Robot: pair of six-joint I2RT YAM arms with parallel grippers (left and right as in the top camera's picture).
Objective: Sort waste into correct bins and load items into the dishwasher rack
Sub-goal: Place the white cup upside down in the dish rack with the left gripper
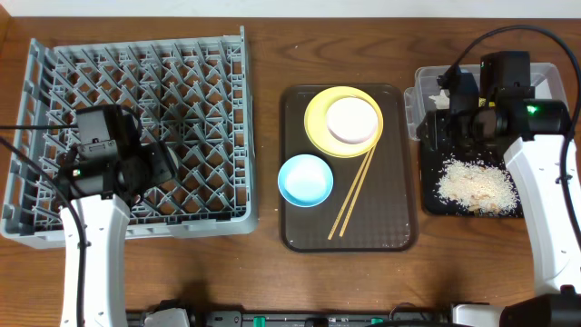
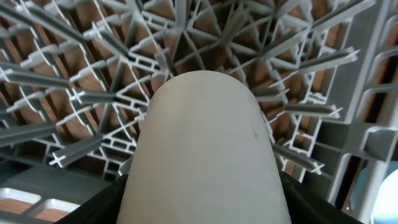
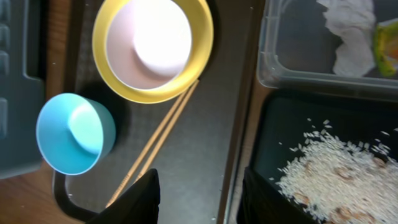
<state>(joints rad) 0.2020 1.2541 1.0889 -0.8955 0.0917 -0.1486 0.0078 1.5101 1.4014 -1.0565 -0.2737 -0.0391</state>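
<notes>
My left gripper (image 1: 163, 163) is over the grey dishwasher rack (image 1: 54, 54), shut on the small white cup (image 2: 205, 155), held just above the rack's pegs (image 2: 93, 99). On the brown tray, the pinkish-white bowl (image 1: 351, 120) sits on the yellow plate (image 1: 313, 123), with the light blue bowl (image 1: 305, 179) and the chopsticks (image 1: 354, 195) beside them. My right gripper (image 3: 199, 193) is open and empty, over the gap between the brown tray and the black tray (image 1: 431, 195). The black tray holds the rice scraps (image 1: 477, 186). The clear tub (image 3: 298, 56) holds the tissue (image 3: 351, 34) and the wrapper (image 3: 387, 40).
The brown serving tray (image 1: 390, 218) lies mid-table between the rack and the bins. The right arm's body covers part of the clear tub (image 1: 422, 86) in the overhead view. Bare wooden table shows in front of the rack and tray.
</notes>
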